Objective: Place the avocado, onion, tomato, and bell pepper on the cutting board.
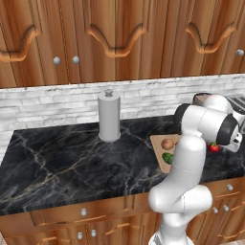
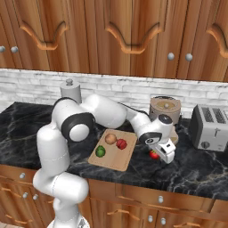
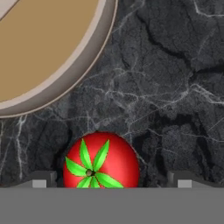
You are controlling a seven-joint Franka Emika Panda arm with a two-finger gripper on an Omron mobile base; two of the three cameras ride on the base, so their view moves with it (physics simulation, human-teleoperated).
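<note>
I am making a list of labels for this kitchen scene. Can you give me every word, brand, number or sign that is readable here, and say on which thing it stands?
There are none to read. The toaster, the paper towel holder, the cutting board, the cabinet doors and the counter carry no text. The tomato shows only a green leaf star, no sticker.

Red tomato [image 3: 101, 159] with a green leafy star; black counter [image 3: 175, 87] veined in white; tan cutting board [image 2: 116, 159]; green avocado [image 2: 100, 151]; orange-brown onion [image 2: 111, 139].
</note>
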